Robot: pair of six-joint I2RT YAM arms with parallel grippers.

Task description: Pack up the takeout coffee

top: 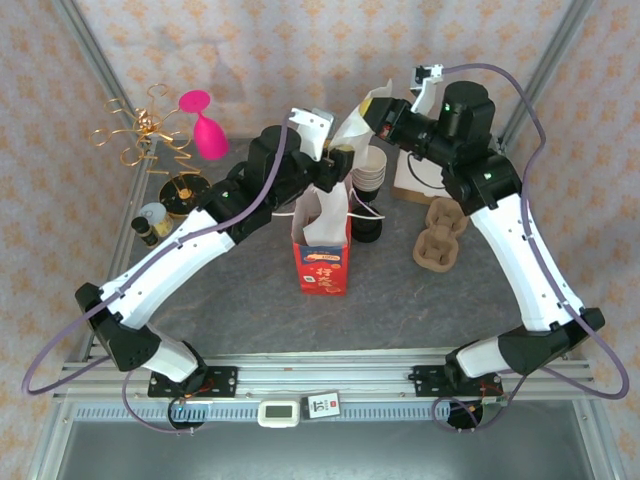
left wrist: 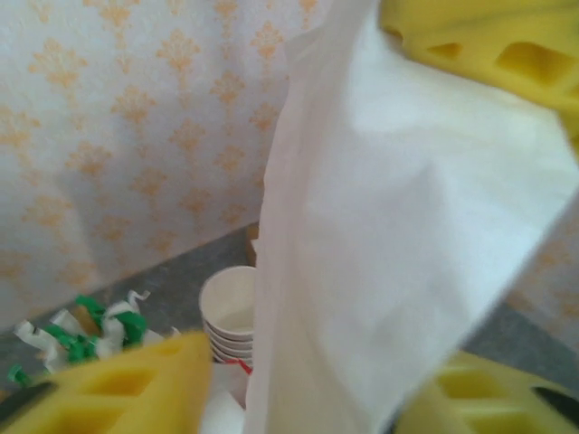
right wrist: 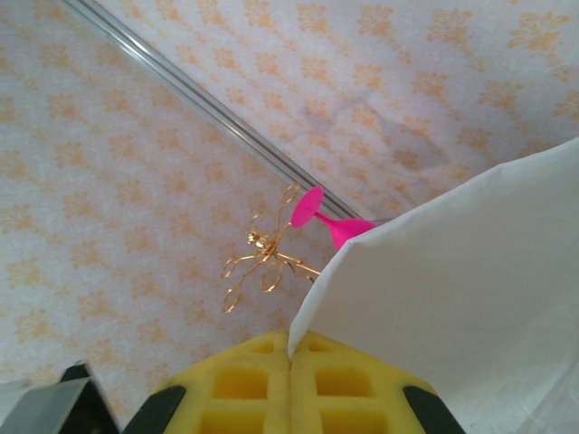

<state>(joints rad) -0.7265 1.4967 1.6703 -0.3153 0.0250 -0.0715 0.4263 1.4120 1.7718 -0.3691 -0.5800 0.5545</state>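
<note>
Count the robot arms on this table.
2. The left arm rises from the near left corner, the right arm from the near right; none looks hidden.

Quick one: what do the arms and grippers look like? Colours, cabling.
Left arm and right arm match: white link shells, black joints and bases. A lilac cable loops outside each. Fingers are yellow, with a grid of rectangular pockets.

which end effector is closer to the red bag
Left. The left end effector hangs by the red bag, at its open top; the right end effector, shut on a white sheet, is farther back and right.
</note>
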